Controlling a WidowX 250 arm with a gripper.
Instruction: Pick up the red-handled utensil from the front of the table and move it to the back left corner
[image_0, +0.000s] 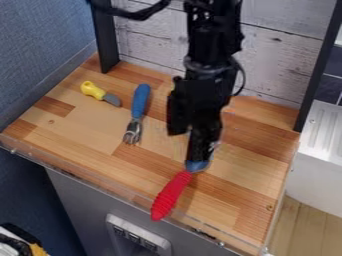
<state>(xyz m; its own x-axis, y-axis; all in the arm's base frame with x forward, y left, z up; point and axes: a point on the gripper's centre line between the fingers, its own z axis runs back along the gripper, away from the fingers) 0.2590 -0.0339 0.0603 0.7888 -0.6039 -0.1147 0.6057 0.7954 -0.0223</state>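
Observation:
The black gripper (199, 137) hangs down right of the middle of the wooden surface, low over the blue part of a red-handled utensil (172, 194). Its ribbed red handle points toward the front edge; the gripper covers much of the other end, and whether they touch I cannot tell. Left of the gripper lies a fork-like tool with a blue handle (139, 101), its metal prongs toward the front. Farther left is a small knife with a yellow handle (92, 90) and a short grey blade.
A wooden tabletop (87, 127) has a clear raised strip along its front edge. Black posts (106, 37) stand at the back left and back right, with whitewashed boards (150, 40) between them. A white ridged basin (323, 131) stands to the right.

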